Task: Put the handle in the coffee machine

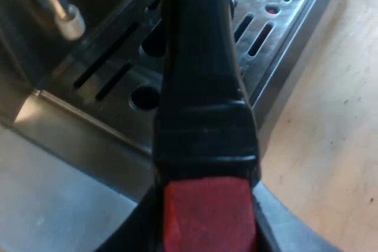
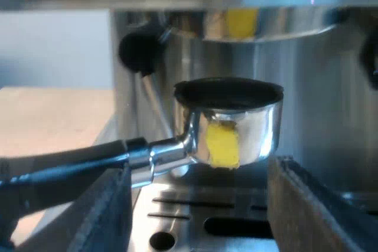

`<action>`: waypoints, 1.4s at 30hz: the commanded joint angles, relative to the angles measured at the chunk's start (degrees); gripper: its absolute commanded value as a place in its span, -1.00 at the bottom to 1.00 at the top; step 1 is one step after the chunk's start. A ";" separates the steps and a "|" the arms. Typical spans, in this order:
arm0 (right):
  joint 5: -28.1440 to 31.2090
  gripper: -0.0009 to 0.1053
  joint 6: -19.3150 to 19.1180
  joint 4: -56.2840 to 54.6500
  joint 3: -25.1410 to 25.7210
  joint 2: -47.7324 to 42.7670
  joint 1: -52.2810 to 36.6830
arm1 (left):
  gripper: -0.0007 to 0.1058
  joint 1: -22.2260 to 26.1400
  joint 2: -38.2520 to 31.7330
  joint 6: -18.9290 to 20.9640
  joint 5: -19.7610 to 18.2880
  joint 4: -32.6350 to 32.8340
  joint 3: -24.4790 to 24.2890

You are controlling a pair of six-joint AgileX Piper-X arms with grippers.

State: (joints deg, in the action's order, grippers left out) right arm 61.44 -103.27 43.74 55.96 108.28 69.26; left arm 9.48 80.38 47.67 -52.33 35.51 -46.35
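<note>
Firmly, the left gripper [image 1: 204, 237] has its jaws closed on the handle [image 1: 201, 104] of the holder [image 2: 171, 151]: a black finger [image 1: 133, 234] lies against each side of the red end [image 1: 207, 216], and the dark grip runs straight out from between them. Farther out, the handle reaches over the drip tray [image 1: 277, 33] of the machine [image 2: 319, 104], a steel plate cut with slots and round holes, and does not touch it. A steam wand [image 1: 56, 7] with a pale tip slants down near the tray, apart from the handle. Bare wooden table [image 1: 331, 134] lies along the tray's outer edge. The right gripper [image 2: 198, 190] has its jaws wide apart and holds nothing; its two fingers [image 2: 106, 210] flank the space just below the holder's metal basket [image 2: 251, 125] without touching it. The basket hangs level in the air, between the drip tray below and the brew head [image 2: 277, 25] above, with a clear gap under the head, so the holder is not locked in. Its inside looks dark, a yellow patch [image 2: 222, 144] marks its shiny wall, and a like yellow shows in the brew head's metal. From the basket a steel neck leads into the dark handle, which runs out sideways above one right finger. A black knob [image 2: 139, 51] sticks out of the machine near the brew head, above the handle.
</note>
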 commanded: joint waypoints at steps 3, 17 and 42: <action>4.18 0.03 -1.08 1.02 0.37 -0.26 0.04 | -0.98 -0.14 -0.66 -0.37 -4.11 -2.02 -0.85; 5.65 0.03 -1.08 1.02 0.37 -0.26 0.04 | -0.98 -3.11 0.82 1.43 -2.15 -4.18 -4.40; 5.65 0.03 -1.08 1.02 0.37 -0.26 0.04 | -0.98 -2.60 -2.54 0.87 -3.39 -4.68 -4.85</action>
State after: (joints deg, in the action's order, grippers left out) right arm 66.73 -103.70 44.01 55.96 108.40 69.26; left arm 6.78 79.26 48.96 -51.99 32.82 -50.31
